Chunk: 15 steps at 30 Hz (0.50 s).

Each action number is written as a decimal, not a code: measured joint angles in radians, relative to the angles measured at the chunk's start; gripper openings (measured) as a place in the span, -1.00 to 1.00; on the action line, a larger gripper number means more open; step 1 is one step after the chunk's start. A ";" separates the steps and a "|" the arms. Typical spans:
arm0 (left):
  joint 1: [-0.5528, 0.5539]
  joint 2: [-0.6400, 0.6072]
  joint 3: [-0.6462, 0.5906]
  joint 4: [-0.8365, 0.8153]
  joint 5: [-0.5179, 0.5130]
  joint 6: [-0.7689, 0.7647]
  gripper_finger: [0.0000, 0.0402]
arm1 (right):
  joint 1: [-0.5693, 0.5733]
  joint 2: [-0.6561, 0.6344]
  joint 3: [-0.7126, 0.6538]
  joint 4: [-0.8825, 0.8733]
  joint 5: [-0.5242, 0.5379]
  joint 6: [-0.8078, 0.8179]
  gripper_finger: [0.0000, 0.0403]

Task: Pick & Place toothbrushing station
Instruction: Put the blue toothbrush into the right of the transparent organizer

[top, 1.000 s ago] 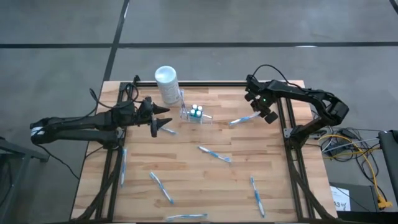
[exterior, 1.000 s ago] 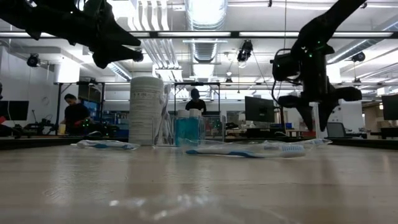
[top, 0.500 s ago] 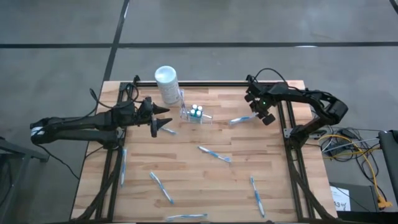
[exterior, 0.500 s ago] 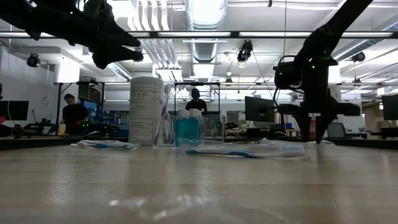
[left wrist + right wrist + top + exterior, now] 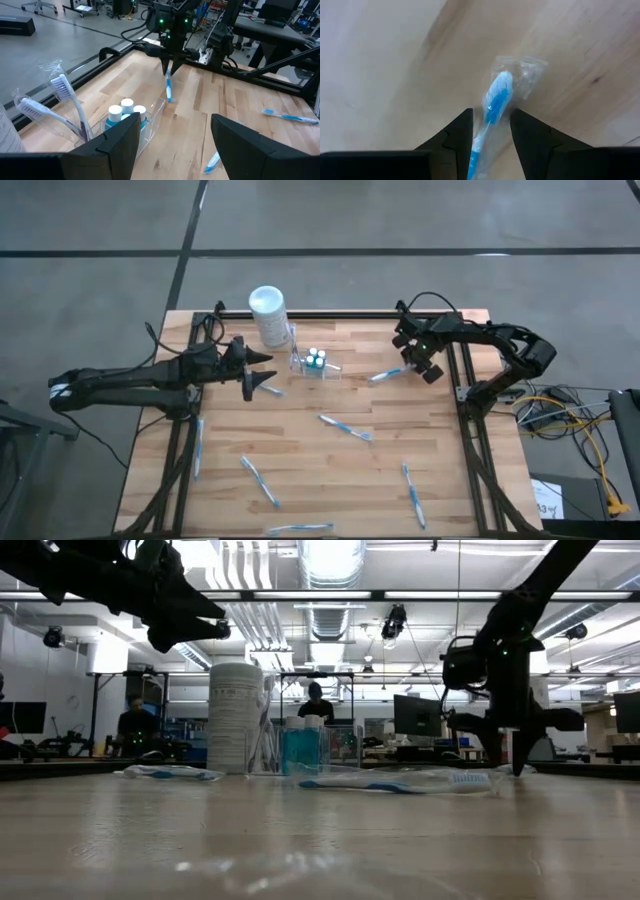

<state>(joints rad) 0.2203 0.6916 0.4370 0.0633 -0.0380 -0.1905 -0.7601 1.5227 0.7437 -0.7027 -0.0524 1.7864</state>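
Since 1 second ago my right arm has dropped lower at the far right of the table (image 5: 300, 480), bringing the right gripper (image 5: 415, 365) down over a wrapped toothbrush (image 5: 390, 373); my left arm has not budged.

From the wrist view I see the toothbrush's blue end (image 5: 495, 100) lying between the 2 fingers (image 5: 455, 132), which straddle it part-open and do not pinch it yet.

The toothbrushing station (image 5: 312, 366), the clear holder with 4 small bottles, stands near the white cylinder (image 5: 268, 315), just ahead of the left gripper (image 5: 262, 370), whose fingers are spread wide and empty.

I judge the task early: 2 brushes stand in the holder, and about 6 more lie scattered on the wood.
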 joint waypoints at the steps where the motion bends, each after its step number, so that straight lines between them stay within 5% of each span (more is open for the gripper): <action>1: 0.000 0.000 0.000 0.000 0.000 0.000 0.23 | 0.000 0.000 -0.003 0.000 -0.006 -0.014 -0.39; 11: 0.000 0.000 0.000 -0.001 0.000 0.000 0.23 | 0.001 -0.002 -0.015 0.002 -0.002 -0.151 -0.91; 15: 0.000 0.000 0.000 -0.001 0.000 0.000 0.23 | 0.002 -0.004 -0.012 0.001 0.002 -0.216 -0.93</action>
<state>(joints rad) 0.2203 0.6917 0.4370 0.0628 -0.0380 -0.1905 -0.7584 1.5191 0.7319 -0.7019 -0.0508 1.5701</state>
